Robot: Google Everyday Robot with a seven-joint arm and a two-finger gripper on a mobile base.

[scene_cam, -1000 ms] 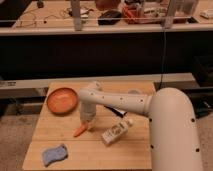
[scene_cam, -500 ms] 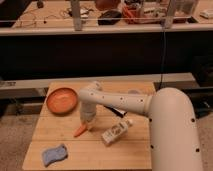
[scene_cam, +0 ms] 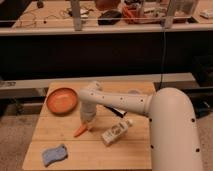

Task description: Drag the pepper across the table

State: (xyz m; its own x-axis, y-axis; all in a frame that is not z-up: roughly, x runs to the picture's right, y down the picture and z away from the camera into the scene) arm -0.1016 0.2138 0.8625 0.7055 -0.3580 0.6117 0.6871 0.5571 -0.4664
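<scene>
The pepper [scene_cam: 80, 132], a small orange one, lies on the wooden table [scene_cam: 100, 156] a little left of its middle, toward the near edge. Its long axis runs on a slant, the far end pointing up and right, the near end down and left. That far end sits right at the tip of the gripper [scene_cam: 87, 121], which points straight down onto it from the arm [scene_cam: 120, 102]. So the pepper trails off from the gripper toward the near left corner. Whether the gripper is pinching the pepper, or only resting against it, I cannot tell from this view.

Around it: an orange bowl [scene_cam: 62, 100] stands near, beyond and to the left; a white bottle [scene_cam: 116, 133] lies on its side near the pepper's right; a blue sponge [scene_cam: 54, 154] sits at the near left corner, apart from the rest. A drag straight left looks open between bowl and sponge; a drag right would likely meet the bottle.
</scene>
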